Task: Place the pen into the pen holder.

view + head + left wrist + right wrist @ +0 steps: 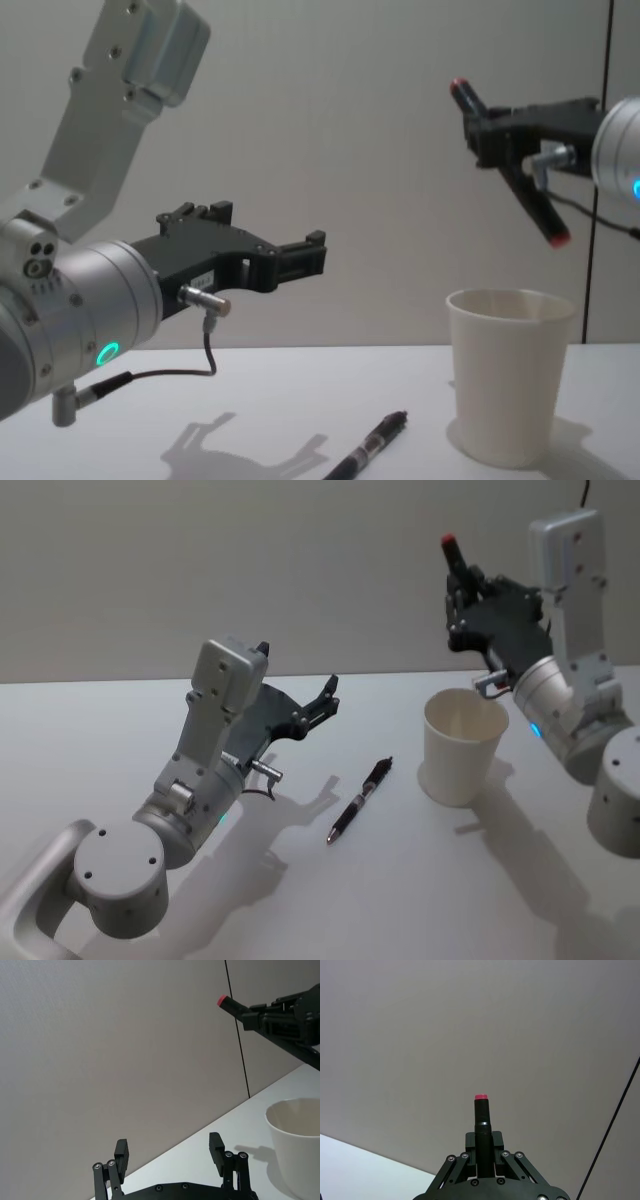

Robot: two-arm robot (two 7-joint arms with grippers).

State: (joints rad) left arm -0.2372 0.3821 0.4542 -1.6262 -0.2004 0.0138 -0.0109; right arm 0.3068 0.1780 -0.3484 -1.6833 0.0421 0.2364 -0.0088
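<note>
A black pen (pixel 358 802) with silver-grey trim lies flat on the white table (pixel 120 730), left of the pen holder (pixel 462 745), a white paper cup standing upright (pixel 510 375). My right gripper (pixel 462 590) hangs above the cup, shut on a second pen (pixel 510 165), black with red ends. That pen is tilted and its lower tip is a little above the cup's rim. The held pen (pixel 481 1115) stands between the right gripper's (pixel 482 1142) fingers. My left gripper (pixel 298 670) is open and hovers above the table, left of the lying pen, with nothing in it (pixel 169 1152).
A plain grey wall rises behind the table. A thin dark cable (pixel 237 1030) runs down it at the right. The table around the lying pen and in front of the cup is bare.
</note>
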